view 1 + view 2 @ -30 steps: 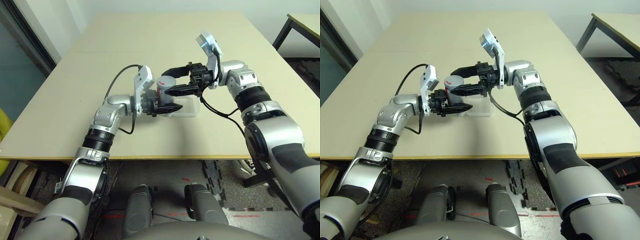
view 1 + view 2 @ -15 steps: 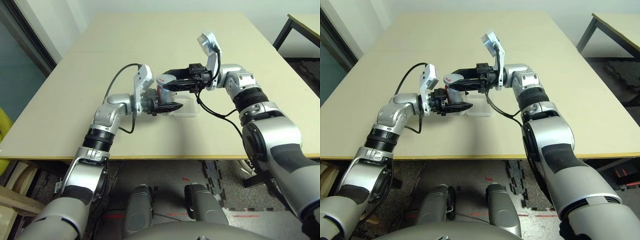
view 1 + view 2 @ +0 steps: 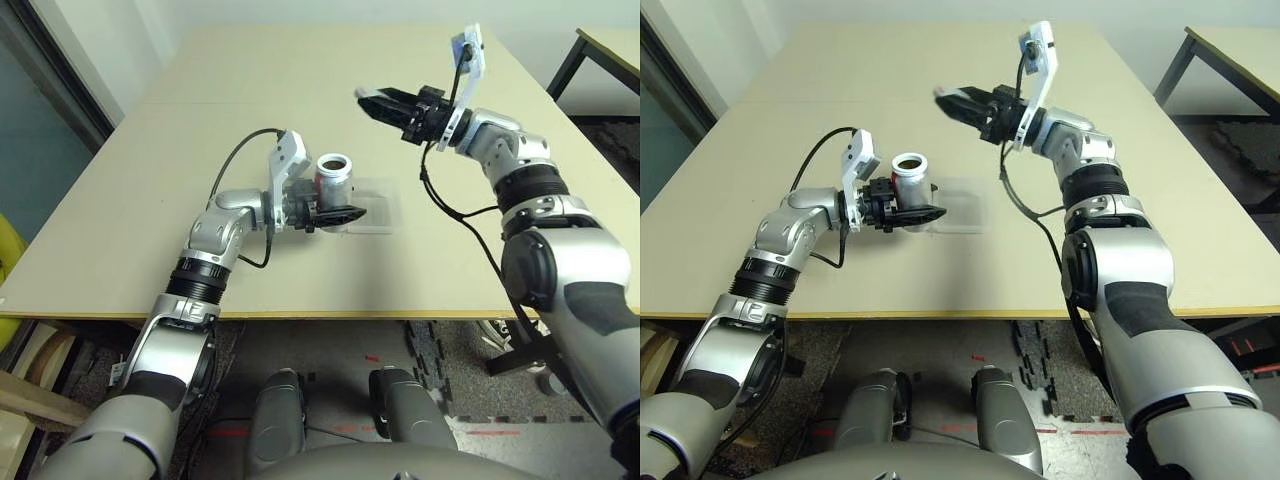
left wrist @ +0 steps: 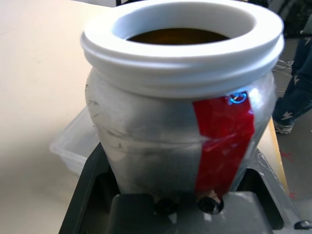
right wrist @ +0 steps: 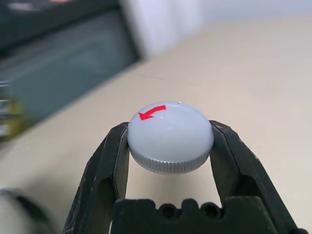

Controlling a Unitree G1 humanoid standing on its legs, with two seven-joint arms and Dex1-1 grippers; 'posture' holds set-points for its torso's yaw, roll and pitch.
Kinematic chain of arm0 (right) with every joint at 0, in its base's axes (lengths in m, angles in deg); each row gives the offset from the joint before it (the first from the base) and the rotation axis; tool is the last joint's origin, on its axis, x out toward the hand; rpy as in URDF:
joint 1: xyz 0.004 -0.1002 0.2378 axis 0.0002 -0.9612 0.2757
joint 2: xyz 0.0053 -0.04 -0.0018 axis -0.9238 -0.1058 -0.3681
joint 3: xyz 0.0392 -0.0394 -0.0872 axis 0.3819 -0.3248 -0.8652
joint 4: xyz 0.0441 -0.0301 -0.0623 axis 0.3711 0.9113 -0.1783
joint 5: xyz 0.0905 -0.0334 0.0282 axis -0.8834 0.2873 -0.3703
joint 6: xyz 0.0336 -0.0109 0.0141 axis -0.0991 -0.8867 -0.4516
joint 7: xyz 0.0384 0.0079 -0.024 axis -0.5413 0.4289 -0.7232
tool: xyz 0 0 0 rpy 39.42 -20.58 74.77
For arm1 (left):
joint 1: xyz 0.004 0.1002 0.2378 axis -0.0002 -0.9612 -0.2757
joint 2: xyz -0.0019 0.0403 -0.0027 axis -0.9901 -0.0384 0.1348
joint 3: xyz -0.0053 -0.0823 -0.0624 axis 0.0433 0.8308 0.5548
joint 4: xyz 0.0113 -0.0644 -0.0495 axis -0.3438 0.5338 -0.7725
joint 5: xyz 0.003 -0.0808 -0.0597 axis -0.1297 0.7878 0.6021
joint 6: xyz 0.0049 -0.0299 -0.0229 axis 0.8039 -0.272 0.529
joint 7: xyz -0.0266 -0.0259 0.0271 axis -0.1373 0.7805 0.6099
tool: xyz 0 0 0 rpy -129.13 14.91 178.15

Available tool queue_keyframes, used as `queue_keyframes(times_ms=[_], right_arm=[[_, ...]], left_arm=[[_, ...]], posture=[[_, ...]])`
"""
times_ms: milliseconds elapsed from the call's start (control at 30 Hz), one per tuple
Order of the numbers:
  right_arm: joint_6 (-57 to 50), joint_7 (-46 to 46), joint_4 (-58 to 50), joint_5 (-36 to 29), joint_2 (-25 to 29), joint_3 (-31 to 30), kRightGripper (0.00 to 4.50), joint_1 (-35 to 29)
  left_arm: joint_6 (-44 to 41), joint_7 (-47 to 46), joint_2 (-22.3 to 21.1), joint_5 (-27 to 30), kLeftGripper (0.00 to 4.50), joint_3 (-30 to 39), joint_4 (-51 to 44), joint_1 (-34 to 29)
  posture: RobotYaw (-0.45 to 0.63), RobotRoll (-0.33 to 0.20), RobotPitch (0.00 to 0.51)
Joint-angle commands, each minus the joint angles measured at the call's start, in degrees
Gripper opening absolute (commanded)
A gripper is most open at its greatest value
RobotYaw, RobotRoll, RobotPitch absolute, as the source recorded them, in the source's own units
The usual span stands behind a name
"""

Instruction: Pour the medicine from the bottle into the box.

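Right fingers point(image 5: 170, 146) have lifted the cap point(image 5: 170, 137) away from the bottle point(image 3: 333, 178).
Left fingers point(image 3: 335, 213) grip the upright, uncapped bottle beside the box point(image 3: 375, 212) on the table point(image 3: 120, 210).

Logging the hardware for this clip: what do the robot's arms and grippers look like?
Both arms are silver with black ribbed joint bands. Each wrist carries a white camera bracket, and a black cable loops along each forearm. The left gripper and right gripper each have two black fingers.

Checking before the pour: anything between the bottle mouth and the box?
Nothing visible. The cap is off, held in the right gripper away from the bottle. The left gripper holds the bottle upright, mouth open, beside the box.
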State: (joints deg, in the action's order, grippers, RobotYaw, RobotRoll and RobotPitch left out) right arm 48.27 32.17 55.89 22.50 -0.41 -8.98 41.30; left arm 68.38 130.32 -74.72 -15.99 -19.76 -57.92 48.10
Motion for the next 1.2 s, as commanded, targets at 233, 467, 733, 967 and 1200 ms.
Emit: queue_keyframes(times_ms=[233,467,733,967,1200], right_arm=[[3.1,10.9,-3.2,5.8,7.9,-1.1,2.58,-9.9],[5.9,13.9,-2.9,8.6,9.3,-2.1,2.58,-14.0],[4.6,18.1,1.1,7.1,6.4,0.6,2.58,-13.3],[6.2,21.1,4.3,8.2,6.7,0.3,3.59,-12.9],[9.3,20.9,4.0,7.3,7.6,1.3,4.5,-11.7]], left_arm=[[5.1,-4.2,-1.6,-2.8,2.8,2.7,8.8,3.3],[7.5,-4.2,-1.9,-3.6,2.8,3.3,13.1,5.1],[8.4,-4.2,-1.3,-3.9,2.8,3.3,14.7,6.0],[8.4,-4.2,-1.3,-4.1,2.8,3.3,14.8,6.1],[8.5,-4.2,-1.6,-4.4,2.8,3.3,15.0,6.1]], posture=[[-0.12,0.0,0.052],[-0.13,0.0,0.046],[-0.13,0.0,0.043],[-0.13,0.0,0.046],[-0.13,0.0,0.051]])
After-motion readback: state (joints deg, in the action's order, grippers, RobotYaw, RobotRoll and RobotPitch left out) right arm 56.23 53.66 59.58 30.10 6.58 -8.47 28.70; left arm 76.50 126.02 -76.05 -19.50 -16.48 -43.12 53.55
